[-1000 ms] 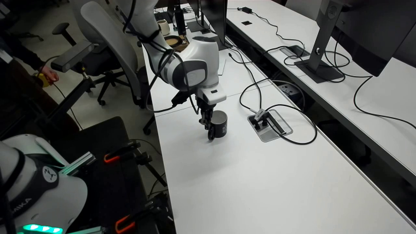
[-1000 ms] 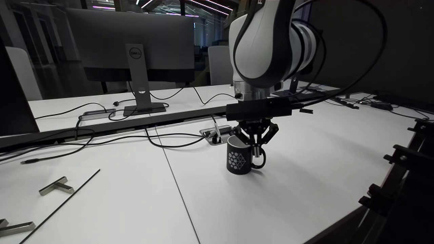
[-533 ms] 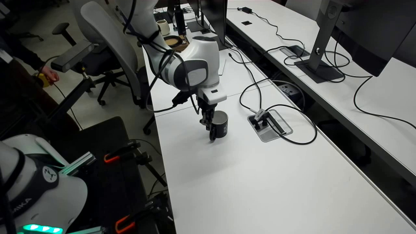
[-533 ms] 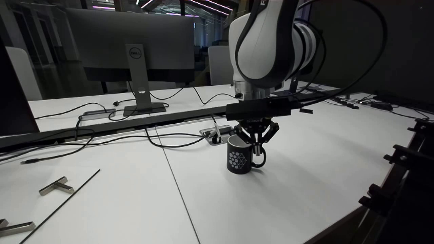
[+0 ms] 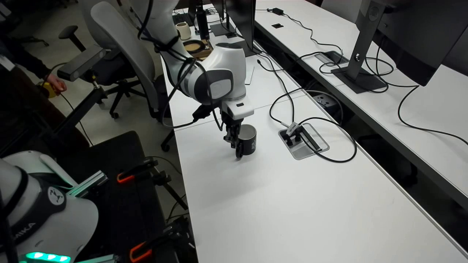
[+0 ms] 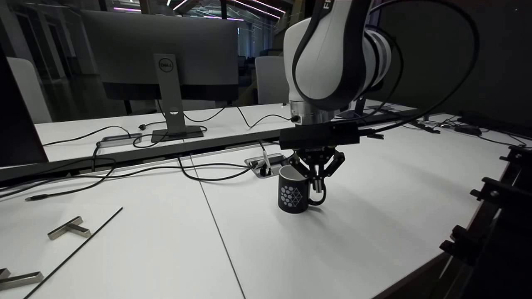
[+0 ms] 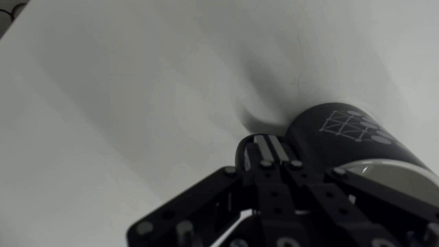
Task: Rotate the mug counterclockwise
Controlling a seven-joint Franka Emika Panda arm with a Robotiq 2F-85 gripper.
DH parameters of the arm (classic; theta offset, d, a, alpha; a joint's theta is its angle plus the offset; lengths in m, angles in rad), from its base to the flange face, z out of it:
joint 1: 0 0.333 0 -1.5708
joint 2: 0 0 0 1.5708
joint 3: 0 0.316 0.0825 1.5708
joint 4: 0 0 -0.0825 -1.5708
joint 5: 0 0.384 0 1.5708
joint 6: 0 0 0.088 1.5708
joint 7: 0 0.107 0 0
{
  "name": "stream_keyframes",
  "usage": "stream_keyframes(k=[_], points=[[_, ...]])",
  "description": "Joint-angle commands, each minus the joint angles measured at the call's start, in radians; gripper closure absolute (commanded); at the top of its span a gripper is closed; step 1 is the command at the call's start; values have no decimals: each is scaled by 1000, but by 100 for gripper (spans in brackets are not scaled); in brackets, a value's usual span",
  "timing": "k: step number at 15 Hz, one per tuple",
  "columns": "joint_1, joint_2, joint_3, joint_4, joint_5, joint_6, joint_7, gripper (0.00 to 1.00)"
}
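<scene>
The dark mug [image 6: 293,196] stands upright on the white table [image 6: 357,249], with a light printed pattern on its side. It also shows in an exterior view [image 5: 249,147] and in the wrist view [image 7: 329,147] at lower right. Its loop handle [image 6: 319,203] points away from the body, on the gripper's side. My gripper [image 6: 318,185] points down at the handle, with its fingertips [image 7: 270,139] together, overlapping the handle loop in the wrist view. In an exterior view the gripper [image 5: 234,143] partly covers the mug's side. The frames do not show whether the fingertips touch the handle.
A flat grey cable box [image 5: 302,153] with black cables [image 5: 353,146] is set in the table beyond the mug. A monitor [image 6: 166,50] stands on the table behind. Small metal bars [image 6: 68,228] lie on the table. A chair [image 5: 124,47] stands by the edge.
The gripper has shifted slightly, towards the outer side of the handle, since half a second ago. The mug moved barely, if at all. The fingers stay together.
</scene>
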Motion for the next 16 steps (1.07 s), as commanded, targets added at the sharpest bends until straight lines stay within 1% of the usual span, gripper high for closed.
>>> stream_keyframes(k=[1, 16], points=[[-7, -18, -2, -29, -15, 24, 21, 100], [-27, -37, -42, -43, -23, 16, 13, 100]])
